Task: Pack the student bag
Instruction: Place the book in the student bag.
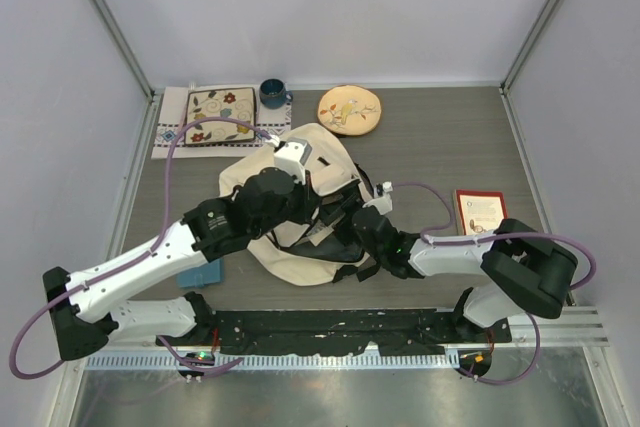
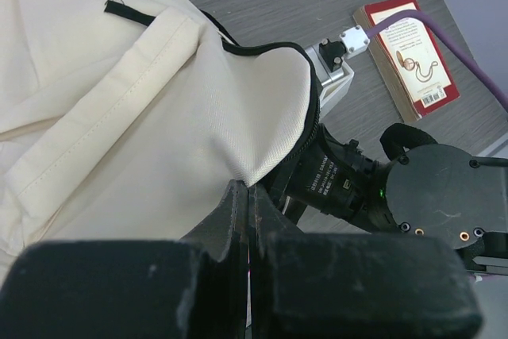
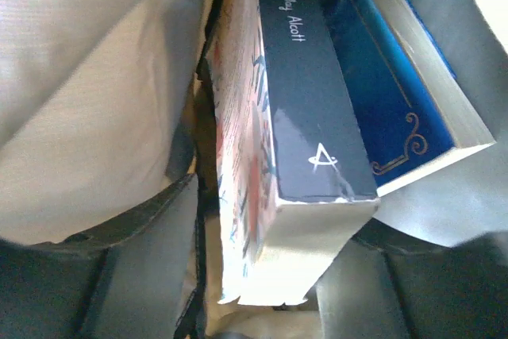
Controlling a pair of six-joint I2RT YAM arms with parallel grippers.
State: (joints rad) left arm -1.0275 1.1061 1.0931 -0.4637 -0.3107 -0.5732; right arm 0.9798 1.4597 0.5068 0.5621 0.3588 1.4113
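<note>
The left jaws are pressed together on a fold of the student bag point(image 2: 119, 117) at its opening. The right jaws are spread either side of a dark-spined book point(image 3: 317, 101) inside the bag, beside a blue book point(image 3: 385, 93). The bag is laid mid-tabletop point(image 1: 440, 157).

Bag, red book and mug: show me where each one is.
bag point(image 1: 330, 152), top view, cream fabric on its far side
red book point(image 1: 480, 212), top view, middle of its cover
mug point(image 1: 272, 93), top view, its opening
</note>
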